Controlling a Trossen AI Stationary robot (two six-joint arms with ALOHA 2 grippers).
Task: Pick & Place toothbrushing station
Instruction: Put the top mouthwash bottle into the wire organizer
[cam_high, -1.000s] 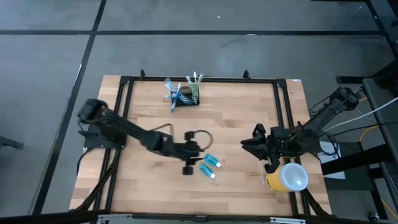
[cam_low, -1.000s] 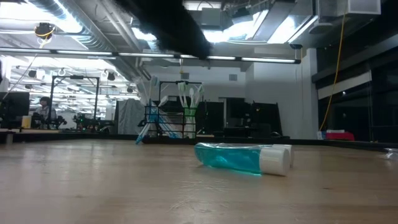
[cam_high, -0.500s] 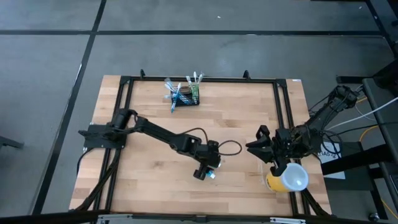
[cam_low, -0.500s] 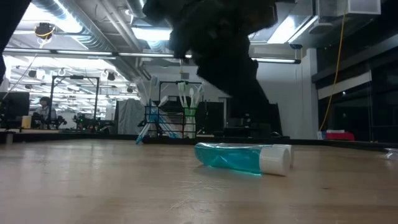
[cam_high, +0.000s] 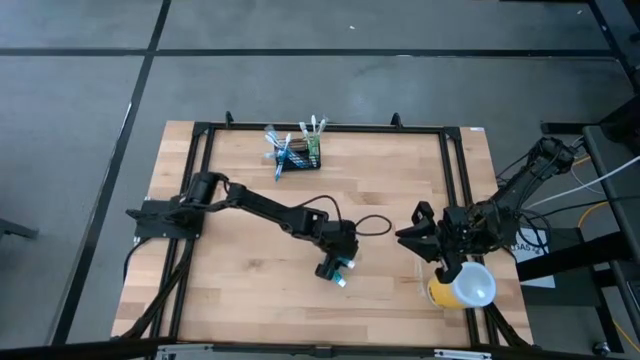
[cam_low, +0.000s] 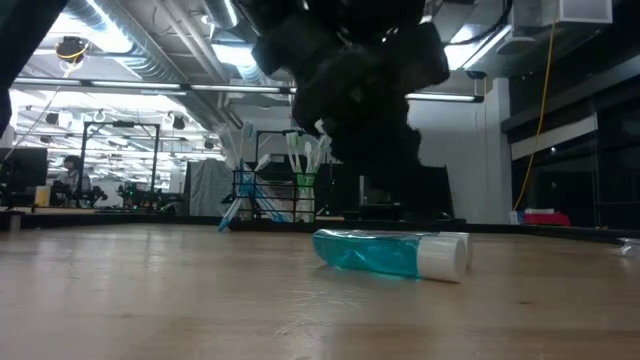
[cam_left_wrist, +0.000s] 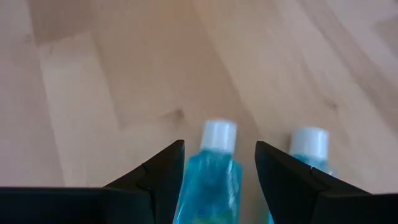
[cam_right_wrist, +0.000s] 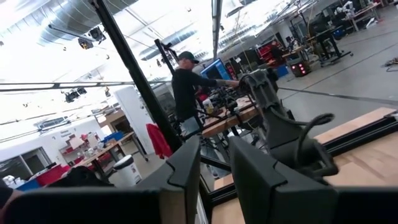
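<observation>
Teal toothpaste tube (cam_left_wrist: 210, 180) lies between the spread fingers (cam_left_wrist: 155, 180) of the left gripper (cam_left_wrist: 214, 168); right gripper's (cam_right_wrist: 214, 171) finger state unclear.

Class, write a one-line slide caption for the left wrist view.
Open left hand straddling a blue toothpaste tube, a second tube beside it on the wooden table.
</observation>
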